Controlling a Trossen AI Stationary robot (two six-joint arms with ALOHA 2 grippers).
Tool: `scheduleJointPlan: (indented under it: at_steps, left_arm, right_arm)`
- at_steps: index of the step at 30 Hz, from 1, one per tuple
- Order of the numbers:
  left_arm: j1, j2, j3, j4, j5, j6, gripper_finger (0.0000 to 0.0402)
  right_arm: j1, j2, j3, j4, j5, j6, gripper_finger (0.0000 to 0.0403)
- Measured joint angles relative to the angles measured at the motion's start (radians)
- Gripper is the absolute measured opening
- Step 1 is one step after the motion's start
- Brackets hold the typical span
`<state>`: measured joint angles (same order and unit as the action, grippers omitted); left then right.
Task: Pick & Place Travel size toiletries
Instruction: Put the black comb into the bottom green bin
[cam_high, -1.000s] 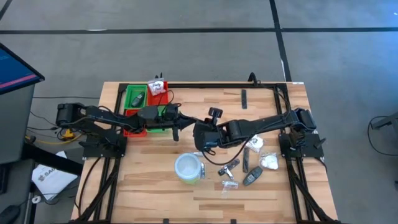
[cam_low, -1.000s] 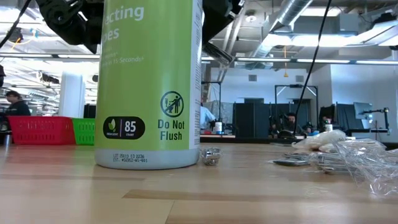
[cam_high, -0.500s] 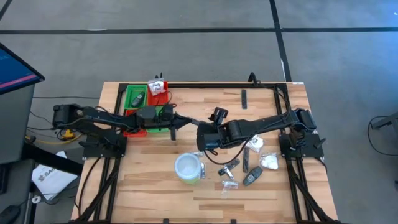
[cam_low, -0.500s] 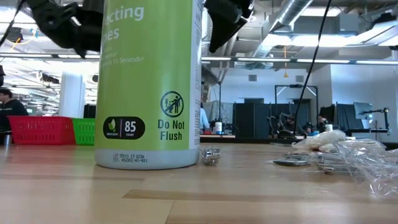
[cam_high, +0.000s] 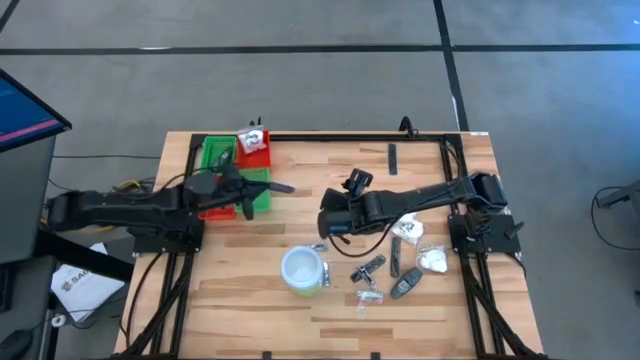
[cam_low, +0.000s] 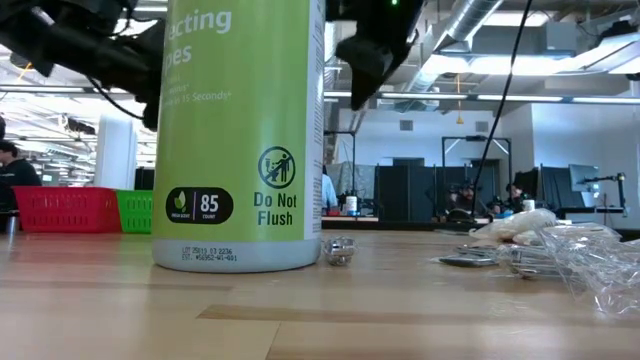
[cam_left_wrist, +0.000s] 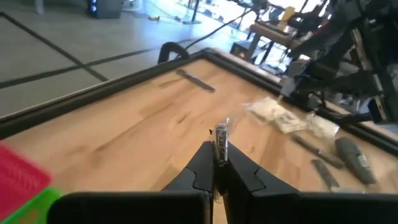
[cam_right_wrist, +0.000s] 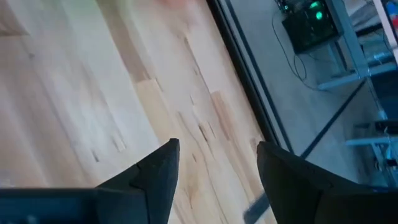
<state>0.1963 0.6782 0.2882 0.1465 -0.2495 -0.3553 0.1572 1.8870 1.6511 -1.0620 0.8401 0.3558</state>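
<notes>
The left claw (cam_left_wrist: 219, 163) pinches a tiny sachet (cam_left_wrist: 221, 138) beside the tray (cam_high: 212, 157). The right claw (cam_right_wrist: 214, 163) is half open, near the tub (cam_high: 303, 268). More toiletries (cam_high: 400, 262) lie on the counter (cam_high: 240, 310) past the tub

The light was even and quite bright, coming from above. In the high view the wooden surface (cam_high: 250, 310) showed only soft, short shadows under the arms. In the low view long ceiling lamps (cam_low: 520, 97) glowed in the room behind, and the near green tub (cam_low: 240, 130) was sharp while the clear sachets (cam_low: 590, 265) at the edge were a little soft. The left wrist view was blurred, most at the red and green tray (cam_left_wrist: 28, 183). The right wrist view was pale and washed out.
</notes>
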Motion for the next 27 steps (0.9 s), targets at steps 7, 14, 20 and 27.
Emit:
scheduleJointPlan:
  at_steps: [7,14,20,27]
  left_arm:
    - [0.002,-0.12,0.0,-0.233,-0.168,-0.001,0.0001]
    - [0.007,-0.105,0.0,-0.298,-0.219,-0.023,0.0001]
    - [0.045,-0.11,0.0,-0.312,-0.242,-0.016,0.0001]
    - [0.109,-0.109,0.0,-0.39,-0.252,0.008,0.0001]
  right_arm:
    - [-0.04,0.0,-0.047,0.029,0.0,0.012,0.0198]
    - [-0.056,0.0,-0.073,0.047,-0.001,0.014,0.0192]
    - [-0.057,0.0,-0.073,0.054,-0.001,0.02,0.0188]
    - [-0.057,0.0,-0.073,0.054,-0.001,0.02,0.0182]
